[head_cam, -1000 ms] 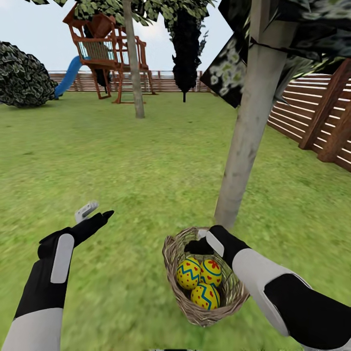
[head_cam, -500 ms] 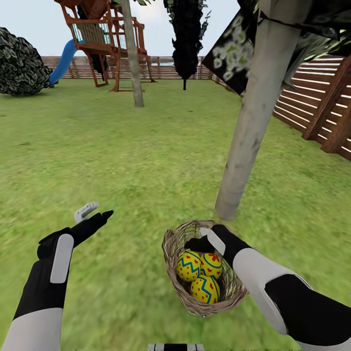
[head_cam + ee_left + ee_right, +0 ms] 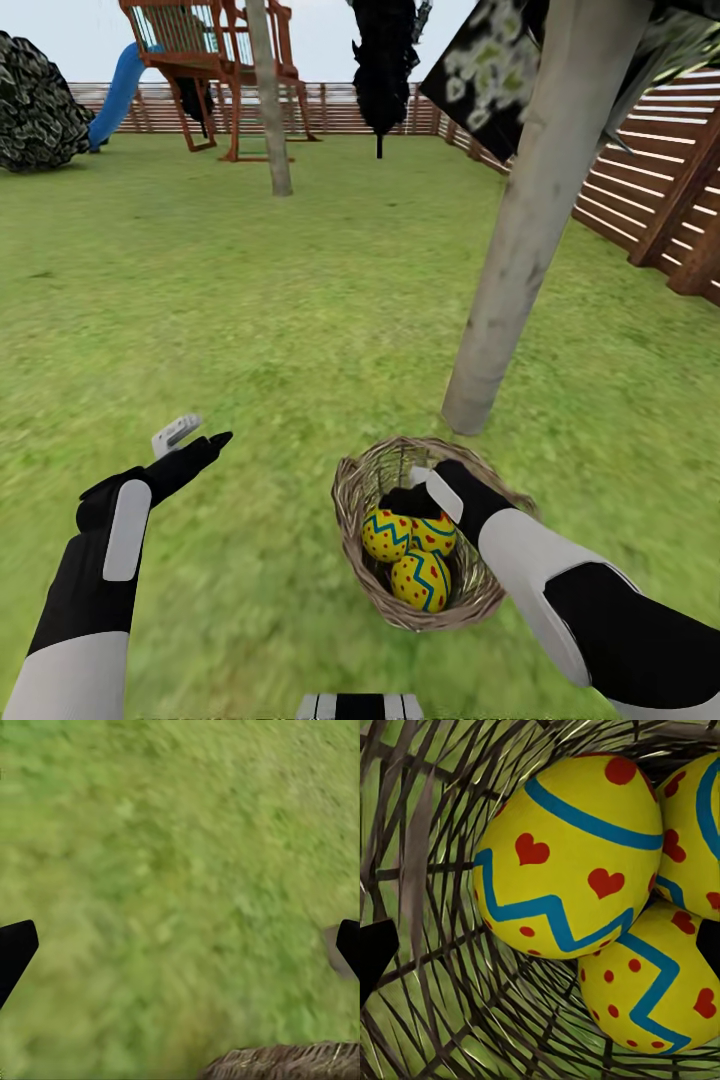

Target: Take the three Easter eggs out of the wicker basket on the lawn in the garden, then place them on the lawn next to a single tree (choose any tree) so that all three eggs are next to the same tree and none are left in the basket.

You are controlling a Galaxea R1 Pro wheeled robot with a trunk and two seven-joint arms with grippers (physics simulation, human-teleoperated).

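While the right gripper [image 3: 420, 490] sits at the far rim of the wicker basket [image 3: 355, 500], its fingers spread wide around the basket's inside, the stock reads as follows.

Item: three Easter eggs [image 3: 415, 555], yellow with blue zigzag bands and red marks. All lie together in the basket bottom, just below and ahead of the right gripper's tips. In the right wrist view the heart-marked egg [image 3: 566, 855] fills the space between the two dark fingertips, touching neither; a dotted egg [image 3: 652, 990] rests against it underneath, and a third [image 3: 697, 832] touches it at the side.

Item: basket, brown open weave, tilted, close to the lawn [image 3: 250, 300]; whether it rests on the grass cannot be told.

Item: tree [image 3: 520, 230], pale smooth trunk, foot just beyond the right gripper and the basket.

Item: left gripper [image 3: 190, 435], fingers apart, holding nothing, over bare grass well to the left of the basket. Its wrist view shows the basket rim [image 3: 285, 1061] at the frame edge.

Background: slat fence [image 3: 640, 190], playset with blue slide [image 3: 200, 60], far off.
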